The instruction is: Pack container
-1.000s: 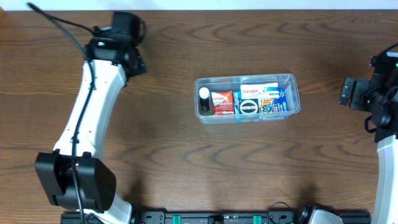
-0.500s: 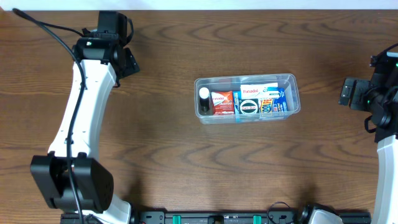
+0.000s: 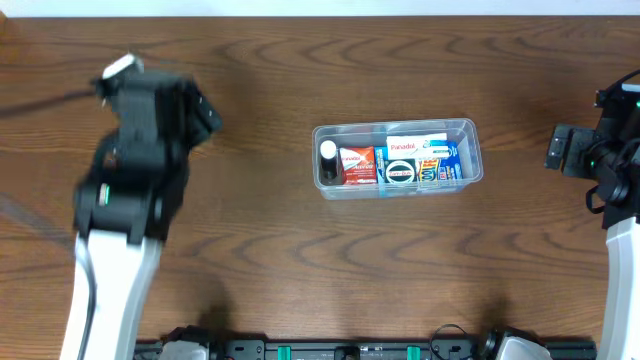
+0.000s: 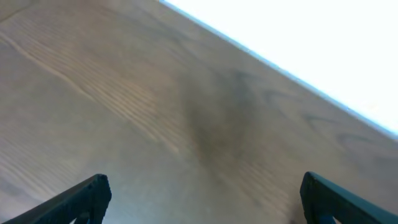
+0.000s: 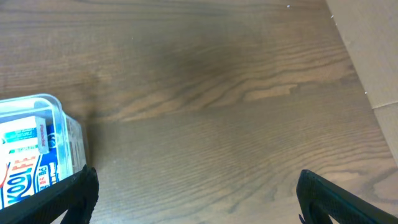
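This looks like a robotics lab workstation. A white left arm and a white right arm rise from a black mounting rail with green clips along the near edge of a dark wood-grain desk. A black cable trails from the left arm.

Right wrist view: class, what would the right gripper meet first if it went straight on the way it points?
Likely just bare table; the container lies left of the right gripper's line, though depth is unclear.
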`<state>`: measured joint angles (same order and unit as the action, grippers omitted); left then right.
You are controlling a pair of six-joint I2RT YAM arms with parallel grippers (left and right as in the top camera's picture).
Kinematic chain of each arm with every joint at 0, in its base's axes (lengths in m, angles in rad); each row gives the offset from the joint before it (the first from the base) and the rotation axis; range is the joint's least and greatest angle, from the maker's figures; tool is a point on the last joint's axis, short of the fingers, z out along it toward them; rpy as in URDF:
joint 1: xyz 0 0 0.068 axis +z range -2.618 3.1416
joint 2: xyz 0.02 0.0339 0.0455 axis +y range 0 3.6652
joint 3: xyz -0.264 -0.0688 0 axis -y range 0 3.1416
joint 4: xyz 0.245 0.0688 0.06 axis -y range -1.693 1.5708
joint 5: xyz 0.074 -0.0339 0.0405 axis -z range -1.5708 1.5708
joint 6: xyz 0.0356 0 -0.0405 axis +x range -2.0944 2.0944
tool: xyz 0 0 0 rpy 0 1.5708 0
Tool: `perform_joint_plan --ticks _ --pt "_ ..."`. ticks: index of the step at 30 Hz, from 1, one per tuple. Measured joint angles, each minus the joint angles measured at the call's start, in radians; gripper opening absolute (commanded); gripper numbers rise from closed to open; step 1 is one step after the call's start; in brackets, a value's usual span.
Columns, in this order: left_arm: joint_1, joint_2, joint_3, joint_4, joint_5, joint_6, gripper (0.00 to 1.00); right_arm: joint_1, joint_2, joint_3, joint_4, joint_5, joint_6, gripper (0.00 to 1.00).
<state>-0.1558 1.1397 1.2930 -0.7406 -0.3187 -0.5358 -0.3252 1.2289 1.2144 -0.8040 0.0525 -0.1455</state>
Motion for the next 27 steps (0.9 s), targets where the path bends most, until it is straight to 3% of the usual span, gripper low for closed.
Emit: perform_joint_plan --ticks 7,13,19,27 --pt "0.000 -0.376 -0.395 0.244 -0.001 0.013 0.98 0.000 0.000 0.000 0.000 0.000 0.000 0.99" --pt "0.000 -0.602 -0.638 0.261 -0.002 0.013 0.98 0.000 0.000 0.000 0.000 0.000 0.000 0.99" --pt "0.000 -0.629 -0.719 0.195 -0.001 0.014 0.98 0.000 0.000 0.000 0.000 0.000 0.000 0.99" --pt "0.000 -0.643 -0.724 0.260 0.012 0.015 0.98 0.000 0.000 0.000 0.000 0.000 0.000 0.99"
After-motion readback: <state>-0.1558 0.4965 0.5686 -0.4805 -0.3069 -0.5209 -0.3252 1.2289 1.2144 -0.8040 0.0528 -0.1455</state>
